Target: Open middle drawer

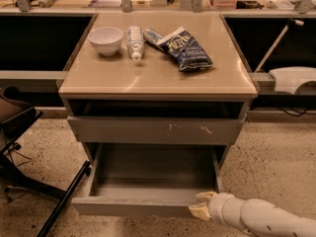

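Observation:
The middle drawer (131, 206) stands pulled out at the bottom of the cabinet. Its long plain grey front faces me and its shallow grey tray (153, 169) is empty. My gripper (200, 207) is at the right end of that front, at its top edge, with the cream fingers (204, 197) closed over the edge. My white arm (256, 218) comes in from the lower right. Above it is the grey drawer front with white scratch marks (158, 130), nearly closed under a dark gap.
On the tan cabinet top (98, 80) lie a white bowl (105, 39), a white tube (134, 41) and a blue chip bag (185, 47). A dark chair (17, 125) and its black leg (64, 201) stand at the left. A white fixture (294, 78) sticks out at right.

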{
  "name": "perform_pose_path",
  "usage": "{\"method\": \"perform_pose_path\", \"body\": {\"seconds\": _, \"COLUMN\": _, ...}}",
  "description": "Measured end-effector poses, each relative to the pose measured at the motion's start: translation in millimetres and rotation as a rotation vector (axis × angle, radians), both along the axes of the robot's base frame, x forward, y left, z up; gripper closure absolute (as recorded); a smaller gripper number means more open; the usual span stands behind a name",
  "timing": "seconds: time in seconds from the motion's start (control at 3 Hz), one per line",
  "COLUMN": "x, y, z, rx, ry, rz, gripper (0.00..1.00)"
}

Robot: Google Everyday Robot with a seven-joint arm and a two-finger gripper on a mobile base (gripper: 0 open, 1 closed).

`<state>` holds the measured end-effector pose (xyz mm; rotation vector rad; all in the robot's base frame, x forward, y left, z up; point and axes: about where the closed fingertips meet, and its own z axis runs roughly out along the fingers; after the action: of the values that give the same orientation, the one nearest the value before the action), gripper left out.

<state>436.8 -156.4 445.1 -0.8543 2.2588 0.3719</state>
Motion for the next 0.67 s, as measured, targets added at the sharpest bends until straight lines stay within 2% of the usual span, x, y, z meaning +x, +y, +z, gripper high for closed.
{"method": "perform_pose_path", "body": {"seconds": 0.67, "x": -9.8, "y": -5.6, "z": 2.9, "rx": 0.002, "ry": 0.005, "rz": -0.011, "gripper": 1.00}}
